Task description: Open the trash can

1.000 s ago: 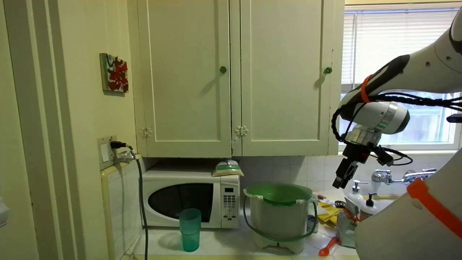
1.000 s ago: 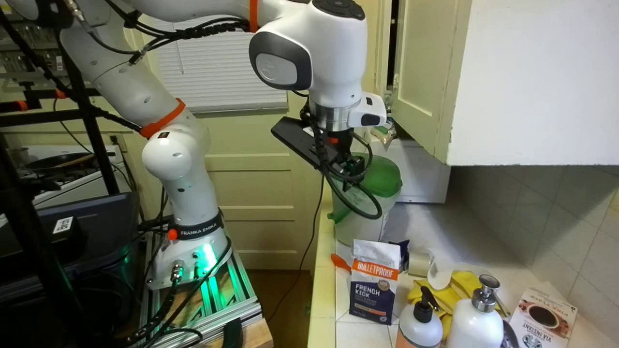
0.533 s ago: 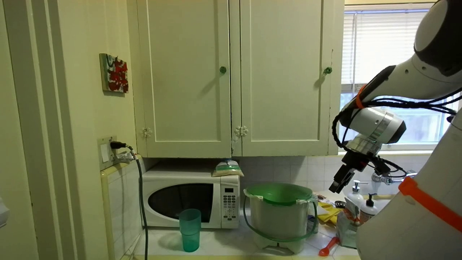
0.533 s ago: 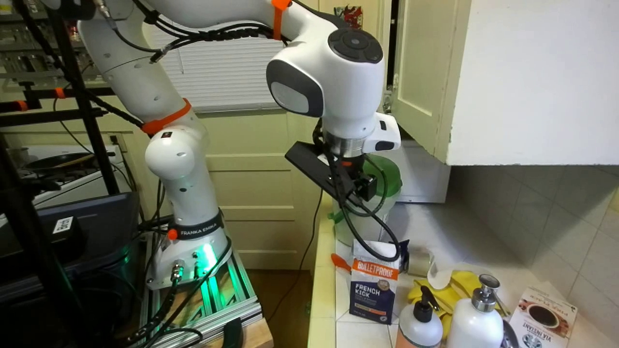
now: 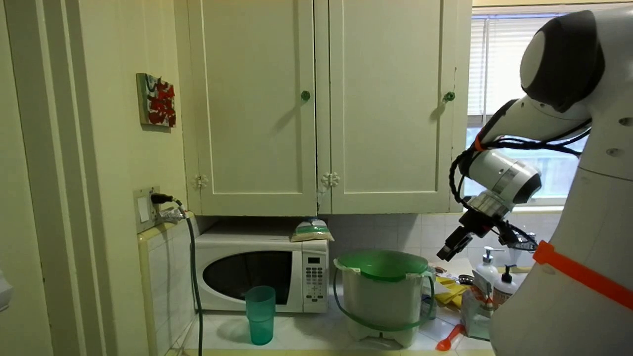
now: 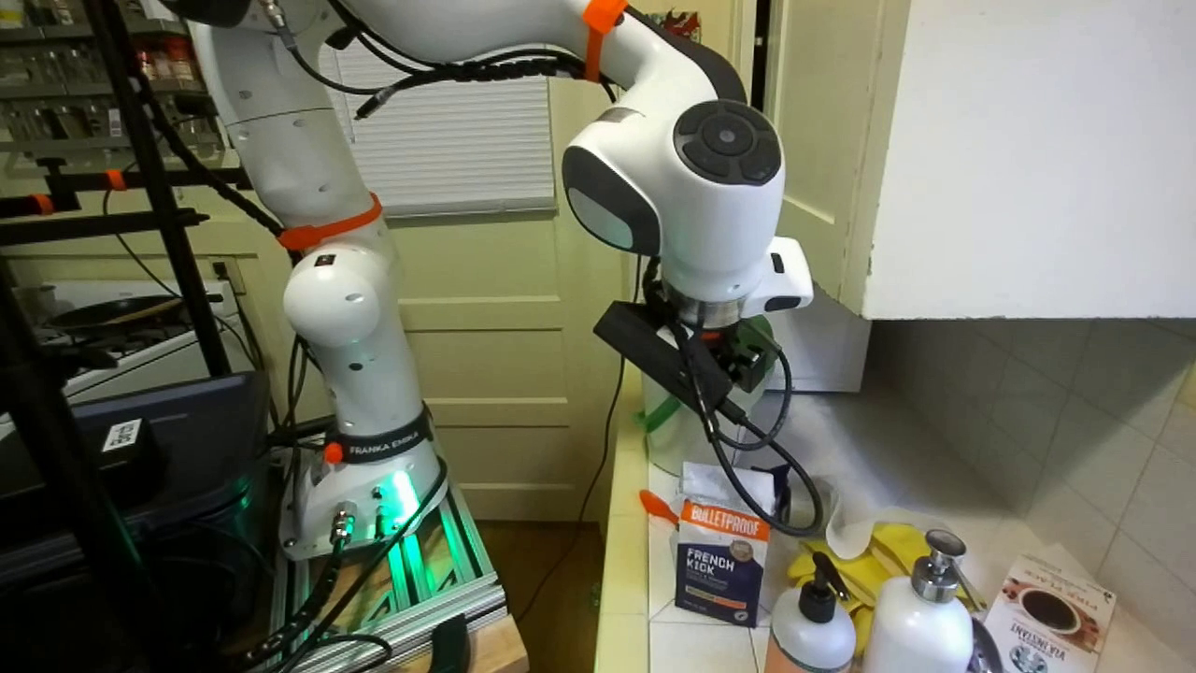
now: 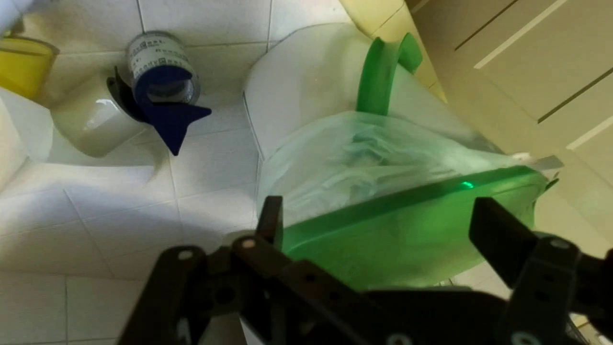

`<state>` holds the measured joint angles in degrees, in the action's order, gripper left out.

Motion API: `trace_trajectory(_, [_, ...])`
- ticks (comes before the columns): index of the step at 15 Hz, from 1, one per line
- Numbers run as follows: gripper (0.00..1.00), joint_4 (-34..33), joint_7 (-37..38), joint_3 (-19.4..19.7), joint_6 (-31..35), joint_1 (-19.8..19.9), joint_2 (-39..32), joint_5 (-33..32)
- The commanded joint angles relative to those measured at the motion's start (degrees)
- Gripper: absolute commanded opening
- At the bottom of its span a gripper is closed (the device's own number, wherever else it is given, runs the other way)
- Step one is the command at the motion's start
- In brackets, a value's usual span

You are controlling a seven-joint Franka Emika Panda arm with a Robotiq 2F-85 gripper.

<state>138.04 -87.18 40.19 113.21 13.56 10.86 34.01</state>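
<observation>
Poised just right of the trash can (image 5: 381,300) in an exterior view with empty, wide-spread fingers (image 7: 272,218), tilted leftward, probably to catch the green lid (image 5: 383,263) by its rim.

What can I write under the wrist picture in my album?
Open tool pointing toward the green lid of the trash can.

One bin (image 5: 383,300), two pump bottles (image 6: 918,624)

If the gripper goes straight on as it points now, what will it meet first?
Probably the green lid of the trash can: the open gripper points toward it, though depth is unclear.
</observation>
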Motion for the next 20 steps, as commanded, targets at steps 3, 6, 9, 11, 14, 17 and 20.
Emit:
trace_trajectory(3, [1.00, -5.1, -4.5, -2.1, -5.6, 1.8, -8.6, 9.6])
trace_trajectory(6, [1.00, -7.0, -4.2, -4.3, -8.3, 3.6, -11.5, 12.3])
trace_trajectory(9, [1.00, -8.4, -2.8, -6.7, -9.1, 5.6, -13.6, 13.8])
trace_trajectory(11, [1.00, -9.1, -1.8, -8.3, -9.1, 6.9, -14.6, 14.1])
trace_trajectory(14, [1.00, -9.8, -1.0, -10.2, -10.5, 8.8, -15.7, 14.4])
trace_trajectory(17, [1.00, -10.5, 0.1, -11.4, -13.3, 10.5, -16.0, 15.1])
trace_trajectory(20, [1.00, -11.1, 0.2, -12.0, -15.3, 11.6, -16.1, 16.0])
